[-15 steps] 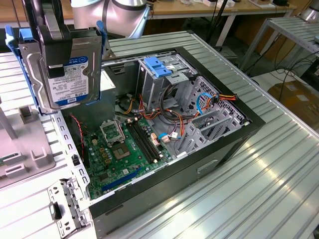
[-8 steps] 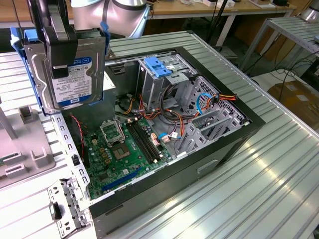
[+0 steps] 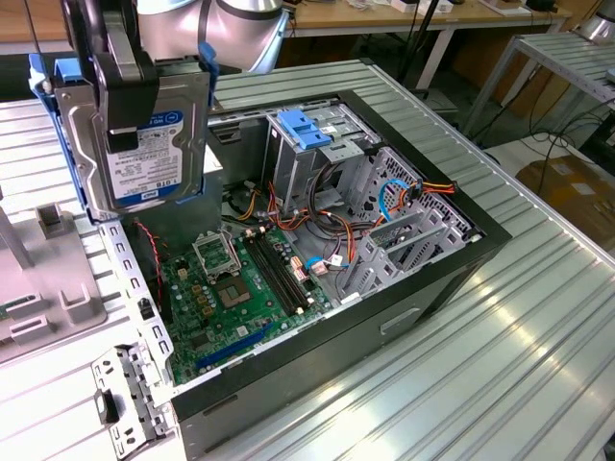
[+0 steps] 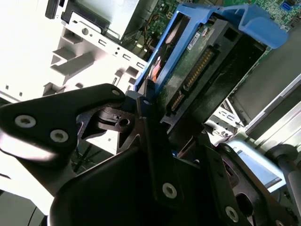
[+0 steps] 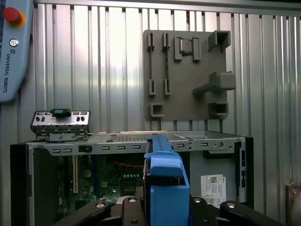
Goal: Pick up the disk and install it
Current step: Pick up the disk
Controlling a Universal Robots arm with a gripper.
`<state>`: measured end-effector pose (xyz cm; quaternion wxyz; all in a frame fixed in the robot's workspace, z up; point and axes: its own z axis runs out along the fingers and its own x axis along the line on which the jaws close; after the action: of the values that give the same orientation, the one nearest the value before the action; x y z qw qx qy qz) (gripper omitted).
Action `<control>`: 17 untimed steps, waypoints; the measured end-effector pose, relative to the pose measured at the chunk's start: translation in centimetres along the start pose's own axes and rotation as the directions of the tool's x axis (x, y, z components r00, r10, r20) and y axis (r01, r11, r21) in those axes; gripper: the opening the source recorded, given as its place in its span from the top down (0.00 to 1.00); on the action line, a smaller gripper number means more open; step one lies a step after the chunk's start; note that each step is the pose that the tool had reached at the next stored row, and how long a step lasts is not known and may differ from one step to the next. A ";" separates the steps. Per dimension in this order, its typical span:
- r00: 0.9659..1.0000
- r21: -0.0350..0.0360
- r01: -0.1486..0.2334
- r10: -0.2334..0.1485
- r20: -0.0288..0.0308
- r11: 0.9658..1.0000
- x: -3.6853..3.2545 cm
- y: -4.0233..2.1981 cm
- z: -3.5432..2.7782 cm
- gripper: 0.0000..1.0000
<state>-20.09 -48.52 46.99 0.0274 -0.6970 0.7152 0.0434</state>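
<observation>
We see the gripper [image 3: 125,127] clamped on the disk [image 3: 159,161], holding it in the air with its long axis upright and its label side showing in the exterior view. The disk hangs above the edge of the open computer case [image 3: 404,317] on the exterior view's left. Inside the case are a circuit board [image 3: 226,288], loose cables [image 3: 332,206] and a metal drive cage [image 3: 288,168] topped by a blue bracket [image 3: 303,130]. The cage lies to the exterior view's right of the disk.
</observation>
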 end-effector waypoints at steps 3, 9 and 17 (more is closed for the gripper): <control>1.000 0.000 0.000 0.000 0.000 1.000 0.08 -0.15 0.00 0.64; 1.000 0.000 0.000 0.000 0.000 1.000 0.26 -0.55 0.00 0.64; 1.000 -0.001 0.000 0.000 0.000 1.000 0.55 -1.14 -0.01 0.64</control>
<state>-18.96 -49.09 46.92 0.0271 -0.6970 0.7152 0.0437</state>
